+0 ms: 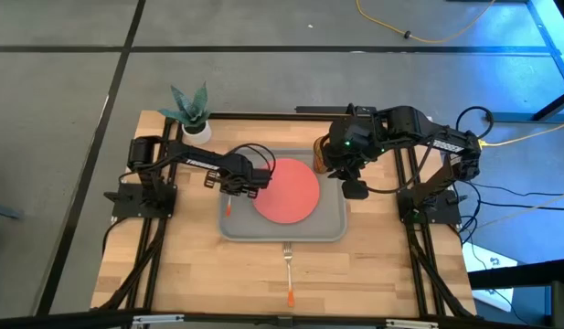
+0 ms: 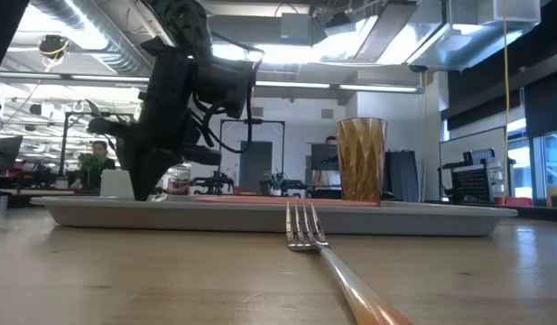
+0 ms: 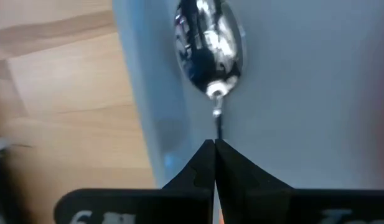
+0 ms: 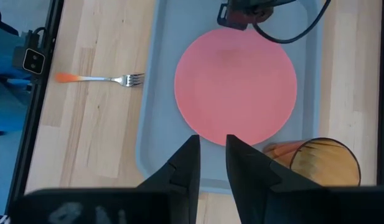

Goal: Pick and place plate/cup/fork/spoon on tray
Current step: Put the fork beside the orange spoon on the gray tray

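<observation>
- I can read no brand or label on anything.
- My left gripper [image 1: 234,185] is pinched shut on the spoon [image 3: 208,46] over the tray [image 1: 332,230], near its left rim; the bowl points away from the fingers.
- My right gripper [image 1: 341,172] hangs slightly open beside the cup [image 1: 319,152].
- The plate [image 1: 289,191] lies mid-tray.
- The fork [image 1: 288,272] lies on wood, tines touching the tray's near rim, handle pointing away.
</observation>
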Robot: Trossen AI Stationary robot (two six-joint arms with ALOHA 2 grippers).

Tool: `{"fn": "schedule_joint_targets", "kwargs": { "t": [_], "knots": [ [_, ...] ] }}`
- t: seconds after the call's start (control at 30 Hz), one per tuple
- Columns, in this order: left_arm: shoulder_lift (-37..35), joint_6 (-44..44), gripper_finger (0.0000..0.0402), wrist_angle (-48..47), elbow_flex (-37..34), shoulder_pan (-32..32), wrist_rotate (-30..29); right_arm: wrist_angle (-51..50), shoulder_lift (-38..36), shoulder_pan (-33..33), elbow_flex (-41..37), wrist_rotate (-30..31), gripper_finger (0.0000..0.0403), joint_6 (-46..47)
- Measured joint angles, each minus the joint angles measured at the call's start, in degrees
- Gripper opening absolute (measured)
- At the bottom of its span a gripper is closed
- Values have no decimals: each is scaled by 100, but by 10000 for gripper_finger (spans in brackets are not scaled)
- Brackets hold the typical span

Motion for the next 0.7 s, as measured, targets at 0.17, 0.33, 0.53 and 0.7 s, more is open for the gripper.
{"fn": "schedule_joint_targets", "kwargs": {
  "t": [0.17,0.33,0.53,0.7],
  "knots": [
    [-188,335,0,-6,-1,-125,-443,-12,0,2,0,0,78,-160],
    [-881,869,0,-18,5,-529,-889,-251,0,2,0,0,78,-302],
    [-1841,1290,0,-10,9,-1512,-1413,-322,-4,183,-331,-1,78,28],
    [-2368,1070,0,-5,12,-2515,-1725,-8,4,577,-1103,66,78,1165]
  ]
}}
